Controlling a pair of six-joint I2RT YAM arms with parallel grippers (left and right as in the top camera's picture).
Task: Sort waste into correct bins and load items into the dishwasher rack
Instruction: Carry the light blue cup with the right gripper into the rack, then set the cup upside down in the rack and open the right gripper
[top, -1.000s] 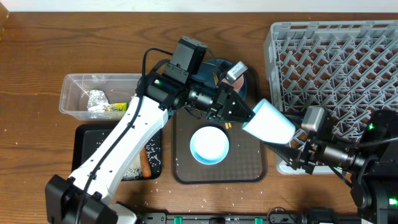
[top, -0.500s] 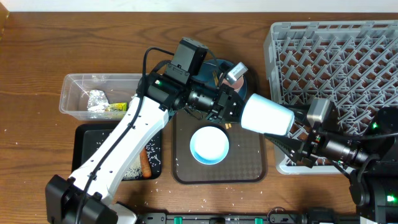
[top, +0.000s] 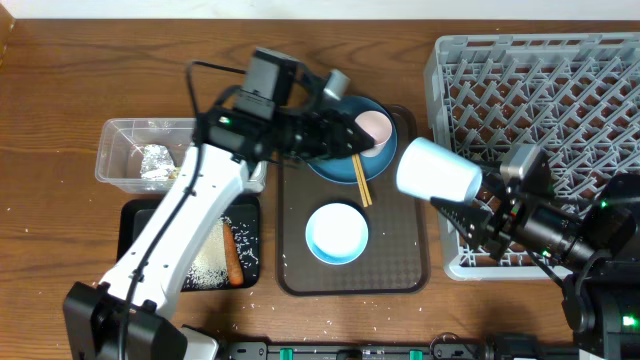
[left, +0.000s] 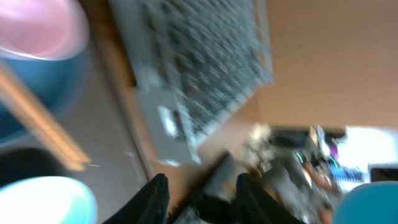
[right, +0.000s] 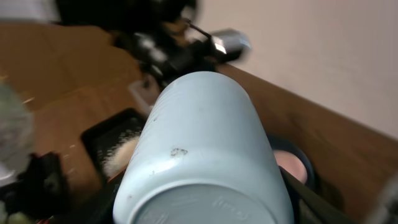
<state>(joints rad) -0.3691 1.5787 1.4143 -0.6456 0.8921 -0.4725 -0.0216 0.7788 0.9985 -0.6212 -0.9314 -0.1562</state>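
Holding the light blue plastic cup (top: 437, 168) on its side in my right pincer (top: 472, 192), I have it in the air between the dark brown serving tray (top: 405, 272) and the large grey pegged dishwasher rack (top: 540, 90), just beside the rack wall that faces the tray. The jaws are clamped on the cup's flanks near one end, so most of its length juts out past my fingers. That is my first worry: the wall is smooth and round, and a quick swing toward the rack could make the cup pivot or slide out and drop onto the pale blue-white bowl (top: 336, 232) on the tray below. The second is the rack itself. If I come in too low, the free end may strike the wall or snag a peg and be levered out of my grip. It also has to be turned before it can sit over the pegs. My left pincer (top: 345, 142) stands open and empty over the dark blue round plate (top: 332, 170), close to the pale pink cup (top: 373, 128) and the wooden chopsticks (top: 360, 182) lying across the plate's edge. My two arms are near each other here, so a careless sweep of either could tip that cup or send the chopsticks rolling.
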